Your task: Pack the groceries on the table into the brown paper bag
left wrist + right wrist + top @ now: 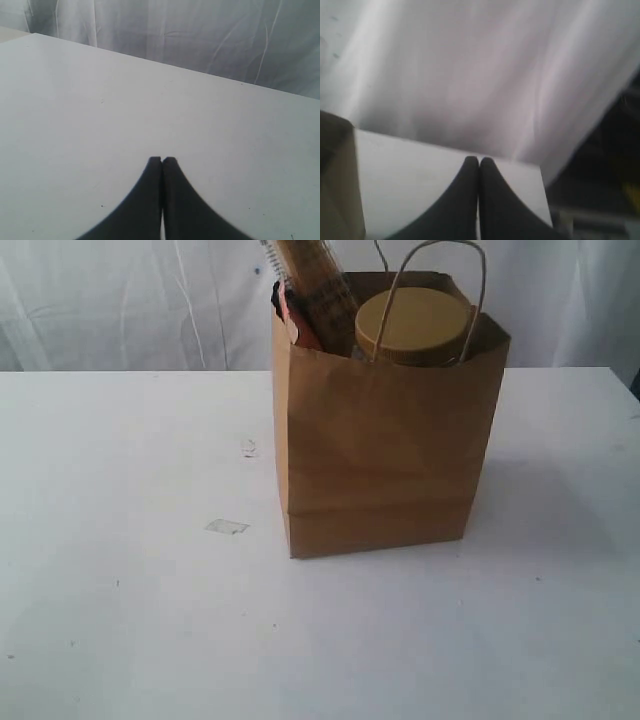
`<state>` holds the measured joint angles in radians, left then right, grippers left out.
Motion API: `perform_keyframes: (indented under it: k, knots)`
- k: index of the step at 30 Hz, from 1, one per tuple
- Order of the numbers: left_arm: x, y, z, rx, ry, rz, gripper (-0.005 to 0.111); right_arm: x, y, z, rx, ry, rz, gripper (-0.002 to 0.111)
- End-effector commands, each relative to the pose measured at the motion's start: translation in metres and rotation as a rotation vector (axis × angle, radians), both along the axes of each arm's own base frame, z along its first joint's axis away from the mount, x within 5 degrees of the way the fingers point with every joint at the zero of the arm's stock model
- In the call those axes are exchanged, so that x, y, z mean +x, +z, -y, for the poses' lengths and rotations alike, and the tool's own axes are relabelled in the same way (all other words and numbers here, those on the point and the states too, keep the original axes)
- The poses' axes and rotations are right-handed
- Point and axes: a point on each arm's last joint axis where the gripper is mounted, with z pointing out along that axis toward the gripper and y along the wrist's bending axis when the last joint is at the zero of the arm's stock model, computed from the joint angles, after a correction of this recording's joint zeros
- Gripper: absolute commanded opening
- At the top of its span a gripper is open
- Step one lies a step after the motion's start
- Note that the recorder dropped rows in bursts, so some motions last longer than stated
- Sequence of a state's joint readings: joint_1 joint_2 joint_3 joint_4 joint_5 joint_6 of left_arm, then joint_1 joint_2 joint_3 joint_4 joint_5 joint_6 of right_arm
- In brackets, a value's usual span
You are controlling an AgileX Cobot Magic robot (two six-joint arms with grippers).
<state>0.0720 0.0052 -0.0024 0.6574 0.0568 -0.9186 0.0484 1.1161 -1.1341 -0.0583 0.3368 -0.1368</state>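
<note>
Standing upright on the white table [120, 620], the brown paper bag [380, 460] sat nearer the far edge than the near one, a little right of midway between the side edges. One twisted loop handle [481, 280] rose above its open mouth.

Inside the bag, a jar [415, 325] with a round tan lid showed just above the rim on the right side. A long packet [320, 280] leaned out of the left side of the mouth and reached higher than the handle. A reddish-brown pouch [300, 325] was tucked against the left rim, beside the packet.

On the bare table left of the bag lay a small pale scrap [227, 527], and a faint mark [248, 448] sat farther back, toward the far edge. A white curtain [130, 300] hung behind the table.

Neither arm appeared in the exterior view. In the left wrist view, the left gripper [162, 159] hung over bare tabletop with its two dark fingers pressed together and nothing between them. In the right wrist view, the right gripper [478, 159] also had its fingers together and empty, over a corner of the table, with the side of the bag blurred at the picture's edge.
</note>
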Motion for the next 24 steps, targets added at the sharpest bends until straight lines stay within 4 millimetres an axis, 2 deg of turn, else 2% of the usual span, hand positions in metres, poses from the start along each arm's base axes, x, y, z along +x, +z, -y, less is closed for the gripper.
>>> perform_keyframes:
  k: [1,4,8,13,17,24]
  knots:
    - [0.000,0.000,0.000,0.012,-0.010,0.005,0.000,-0.014,-0.056,0.037,0.166,-0.232,-0.224,0.000]
    - [0.000,0.000,0.000,0.012,-0.010,0.005,0.000,-0.042,-0.073,0.033,0.242,-0.220,-0.063,0.000]
    - [0.000,0.000,0.000,0.012,-0.010,0.005,0.000,-0.093,-0.080,0.025,0.270,-0.164,0.188,0.000]
    - [0.000,0.000,0.000,0.012,-0.010,0.005,0.000,-0.144,-0.099,0.020,0.284,-0.154,0.281,0.000]
    - [0.000,0.000,0.000,0.012,-0.010,0.005,0.000,-0.164,-0.115,0.019,0.380,-0.183,0.243,0.000]
    - [0.000,0.000,0.000,0.012,-0.010,0.005,0.000,-0.182,-0.114,0.018,0.396,-0.184,0.278,0.000]
